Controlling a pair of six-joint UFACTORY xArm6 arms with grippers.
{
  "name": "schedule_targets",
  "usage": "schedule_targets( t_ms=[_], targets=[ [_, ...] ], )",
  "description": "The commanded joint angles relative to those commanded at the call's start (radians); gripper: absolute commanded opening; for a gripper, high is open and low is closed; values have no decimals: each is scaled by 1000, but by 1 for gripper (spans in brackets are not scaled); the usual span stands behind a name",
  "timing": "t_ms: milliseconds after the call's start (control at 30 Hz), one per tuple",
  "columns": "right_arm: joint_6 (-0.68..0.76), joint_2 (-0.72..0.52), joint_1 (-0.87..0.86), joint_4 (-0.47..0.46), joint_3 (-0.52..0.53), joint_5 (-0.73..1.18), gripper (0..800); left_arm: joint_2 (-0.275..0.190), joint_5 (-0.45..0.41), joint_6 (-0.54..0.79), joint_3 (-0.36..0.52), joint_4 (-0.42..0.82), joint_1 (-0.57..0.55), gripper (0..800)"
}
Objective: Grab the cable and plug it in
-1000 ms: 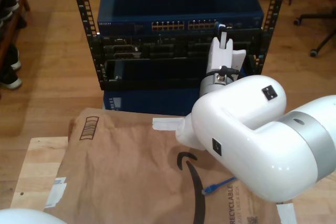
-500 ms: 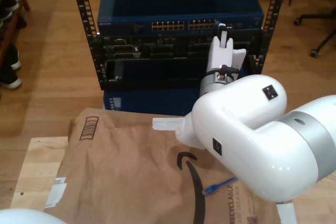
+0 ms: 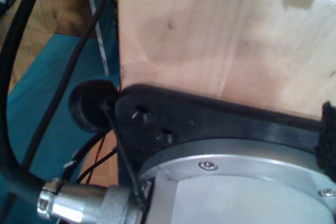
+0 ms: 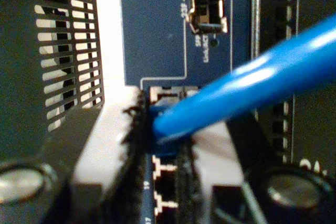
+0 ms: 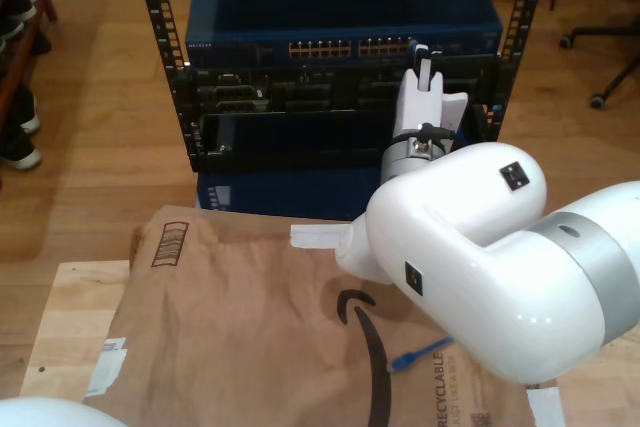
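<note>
The blue cable [image 4: 252, 85] runs slantwise into my second gripper [image 4: 160, 124], which is shut on its end between two white fingers [image 4: 105, 129]. That end sits against a port in the row on the blue network switch [image 4: 157, 35]; the plug itself is hidden between the pads. In the exterior view the second gripper [image 5: 424, 55] is at the right end of the switch's port row [image 5: 350, 48]. The cable's other end [image 5: 408, 357], with its small plug, lies on the brown paper by the arm's elbow.
The switch sits in a black rack [image 5: 160, 57] on the wood floor, above black rack units [image 5: 290, 97]. Brown paper [image 5: 250, 317] covers the wooden table. An office chair base [image 5: 600, 37] stands at the exterior view's right. The first wrist view faces a wooden board [image 3: 220, 40], a black mount [image 3: 210, 124] and black robot cables [image 3: 16, 171].
</note>
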Motion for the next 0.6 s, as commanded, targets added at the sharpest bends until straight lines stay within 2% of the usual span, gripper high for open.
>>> schedule_targets(
  t_ms=[600],
  targets=[
    [0,-5,3,-9,0,-2,0,0,0,0,0,2,0,800]
  ],
)
